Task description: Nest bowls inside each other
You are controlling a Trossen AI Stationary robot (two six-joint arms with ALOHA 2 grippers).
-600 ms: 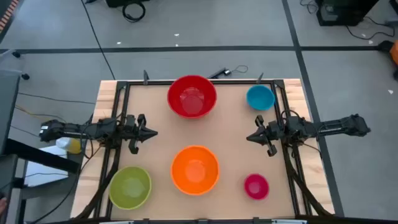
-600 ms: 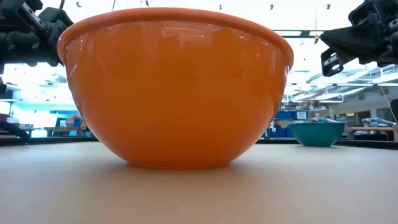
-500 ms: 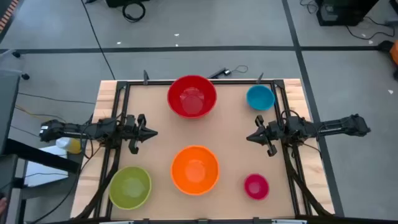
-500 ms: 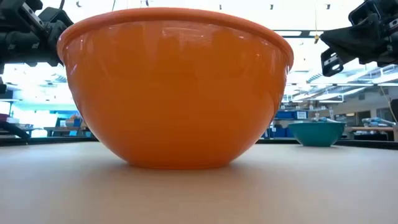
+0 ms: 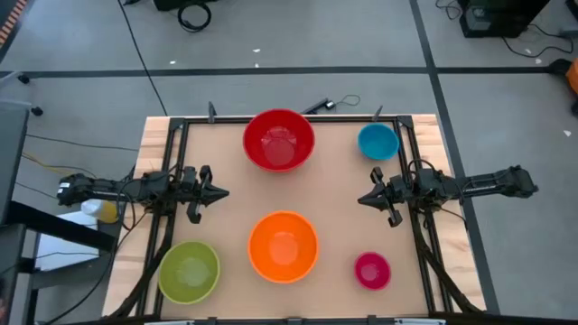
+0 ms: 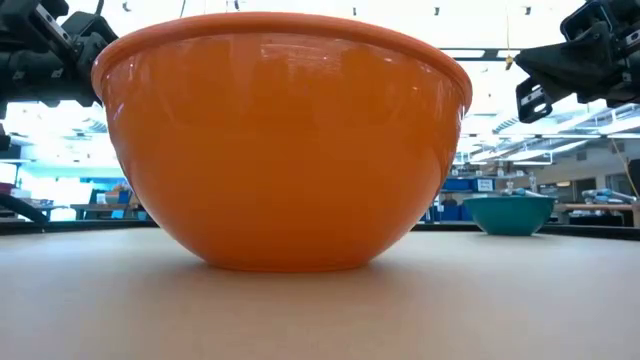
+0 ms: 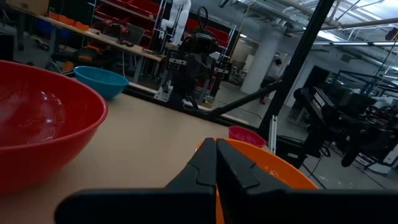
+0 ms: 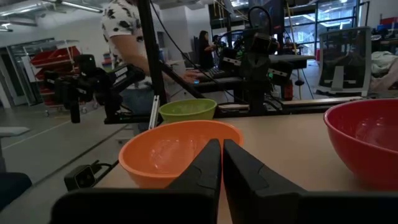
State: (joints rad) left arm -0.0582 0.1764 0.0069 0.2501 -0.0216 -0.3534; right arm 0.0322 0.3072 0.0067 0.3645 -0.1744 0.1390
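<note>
Five bowls stand apart on their bases on the table. The red bowl [image 5: 278,140] is at the far middle, the blue bowl [image 5: 377,142] at the far right. The orange bowl [image 5: 283,246] sits near the middle, the yellow-green bowl [image 5: 189,271] at the near left, the magenta pink bowl [image 5: 371,270] at the near right. My left gripper [image 5: 223,191] hovers shut over the table's left side, pointing level toward the middle. My right gripper [image 5: 362,199] hovers shut over the right side, facing it. Neither touches a bowl.
A black frame [image 5: 271,120] runs round the table's edges. Bare tabletop lies between the two grippers and between the red and orange bowls. Beyond the table are shelves, other machines and a person [image 8: 127,31] in a patterned shirt.
</note>
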